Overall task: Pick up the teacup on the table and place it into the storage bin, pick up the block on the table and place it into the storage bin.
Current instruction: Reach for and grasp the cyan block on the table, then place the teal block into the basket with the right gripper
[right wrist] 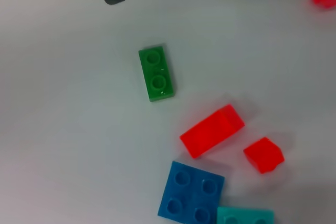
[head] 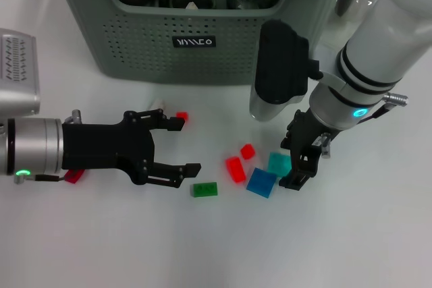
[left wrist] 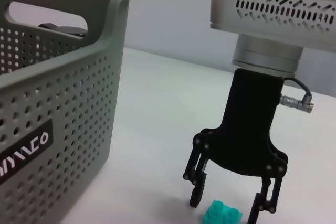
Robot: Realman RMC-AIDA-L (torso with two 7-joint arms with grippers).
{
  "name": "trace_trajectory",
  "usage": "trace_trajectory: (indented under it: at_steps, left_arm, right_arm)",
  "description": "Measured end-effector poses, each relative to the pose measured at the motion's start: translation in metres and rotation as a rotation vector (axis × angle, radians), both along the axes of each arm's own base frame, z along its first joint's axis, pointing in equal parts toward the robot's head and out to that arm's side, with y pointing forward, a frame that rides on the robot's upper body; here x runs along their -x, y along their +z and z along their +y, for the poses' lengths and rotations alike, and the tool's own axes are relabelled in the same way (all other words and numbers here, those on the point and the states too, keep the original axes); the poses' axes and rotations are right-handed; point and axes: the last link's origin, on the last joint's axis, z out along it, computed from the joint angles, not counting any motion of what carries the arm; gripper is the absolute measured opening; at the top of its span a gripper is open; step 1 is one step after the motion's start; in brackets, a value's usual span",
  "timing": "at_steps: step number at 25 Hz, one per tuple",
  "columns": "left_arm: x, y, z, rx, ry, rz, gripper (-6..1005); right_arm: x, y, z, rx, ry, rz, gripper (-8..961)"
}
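**Ana:** Teal block [head: 279, 163] first: it lies on the desk [head: 351, 234] between the spread jaws of the right gripper [head: 295, 164], which stands nearly upright over it. The left wrist view shows one finger on each side of the block, not yet pressed against it.

**Ben:** So nothing is lifted?

**Ana:** No. I judge the block step to be at the moment before the grasp. The blue block [head: 261, 182] lies just beside the teal one, touching or nearly so, and may get nudged when the jaws come together.

**Ben:** And the teacup?

**Ana:** I see no teacup on the desk. Dark and glassy vessels sit inside the storage bin [head: 196, 45] at the far edge, so that half may be done, though I cannot tell which vessel is the cup.

**Ben:** The other arm?

**Ana:** The left gripper [head: 183, 145] lies low over the desk, well apart from the teal block, jaws wide and holding nothing. A green block [head: 204, 189] rests just beyond its fingertip.

**Ben:** What else is around?

**Ana:** Two red blocks [head: 235, 168] near the blue one, a small red piece [head: 181, 117] nearer the bin, and another red bit [head: 74, 175] under the left arm. The way from block to bin looks open; only the bin's wall must be cleared.
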Motion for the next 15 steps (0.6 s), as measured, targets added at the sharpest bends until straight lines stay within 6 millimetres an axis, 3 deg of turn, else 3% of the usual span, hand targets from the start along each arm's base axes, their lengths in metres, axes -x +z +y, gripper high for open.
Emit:
trace_trajectory:
  at_steps: [8, 14, 15]
  left_arm:
    - [0.000, 0.000, 0.000, 0.000, 0.000, 0.000, 919]
    - [0.000, 0.000, 0.000, 0.000, 0.000, 0.000, 919]
    - [0.000, 0.000, 0.000, 0.000, 0.000, 0.000, 919]
  right_arm:
    - [0.001, -0.001, 0.000, -0.007, 0.010, 0.003, 660]
    - [0.007, 0.004, 0.003, -0.020, 0.004, 0.014, 426]
    - [0.010, 0.007, 0.003, -0.020, 0.002, 0.021, 426]
